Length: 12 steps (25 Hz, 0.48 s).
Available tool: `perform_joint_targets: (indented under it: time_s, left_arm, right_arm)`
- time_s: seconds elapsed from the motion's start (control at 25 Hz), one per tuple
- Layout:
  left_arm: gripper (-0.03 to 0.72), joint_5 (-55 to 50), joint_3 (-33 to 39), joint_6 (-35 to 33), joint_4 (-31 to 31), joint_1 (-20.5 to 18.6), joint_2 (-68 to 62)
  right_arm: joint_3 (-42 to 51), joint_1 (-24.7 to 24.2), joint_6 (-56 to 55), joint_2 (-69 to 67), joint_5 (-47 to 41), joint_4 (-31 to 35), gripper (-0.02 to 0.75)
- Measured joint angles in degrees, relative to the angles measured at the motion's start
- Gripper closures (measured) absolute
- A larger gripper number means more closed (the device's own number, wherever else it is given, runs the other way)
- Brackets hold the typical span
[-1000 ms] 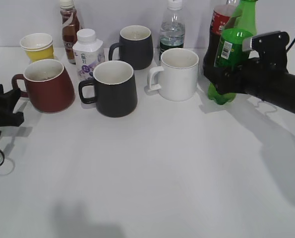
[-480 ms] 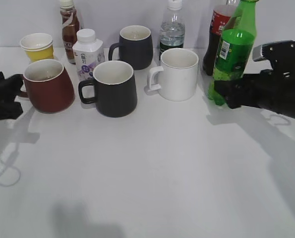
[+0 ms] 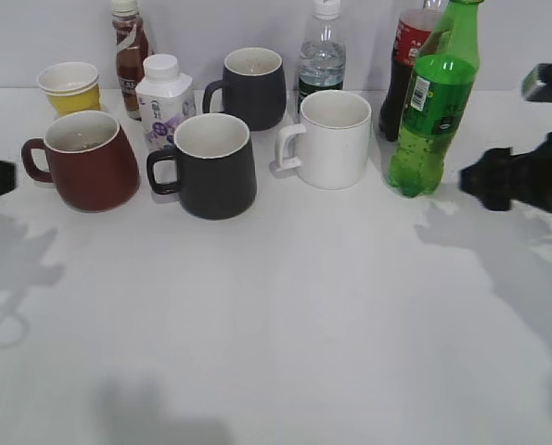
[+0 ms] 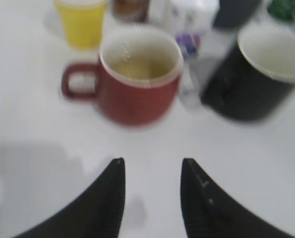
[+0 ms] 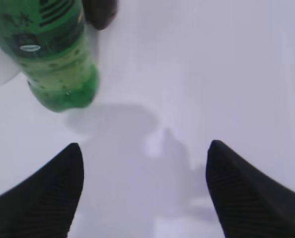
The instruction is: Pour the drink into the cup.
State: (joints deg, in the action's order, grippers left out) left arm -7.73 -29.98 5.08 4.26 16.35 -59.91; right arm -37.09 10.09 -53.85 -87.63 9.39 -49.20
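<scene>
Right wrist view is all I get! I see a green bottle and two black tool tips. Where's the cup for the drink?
Observer: The red-brown mug stands far left on the table, away from your green bottle.
Operator: Is anything in it?
Observer: The left wrist view shows pale liquid low inside the mug.
Operator: Is the other tool holding it?
Observer: No. The left tool is open, short of the mug and touching nothing.
Operator: Is my bottle lying down?
Observer: No, it stands upright, with the right tool open beside it.

Green bottle upright beside white mug
</scene>
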Motion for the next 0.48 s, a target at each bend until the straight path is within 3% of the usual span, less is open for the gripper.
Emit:
perform_joint_targets:
  time_s: [0.08, 0.24, 0.32, 0.48]
  left_arm:
    - [0.391, -14.8, -4.2, 0.0, -0.1, 0.0, 3.9]
    - [0.393, -39.3, -10.5, 0.0, -0.1, 0.1, 11.3]
    - [0.393, -48.0, -11.4, 0.0, -0.1, 0.1, 16.4]
    - [0.393, -59.2, -11.7, 0.0, -0.5, 0.1, 23.6]
  right_arm:
    - [0.0, 2.3, -3.6, 4.5, -7.5, -3.8, 0.158]
    - [0.0, 8.8, -3.4, 13.3, -22.3, -3.0, 0.169]
    - [0.0, 12.2, 4.1, 16.7, -28.1, 4.4, 0.188]
    - [0.0, 16.5, 29.0, 22.7, -40.7, 29.1, 0.231]
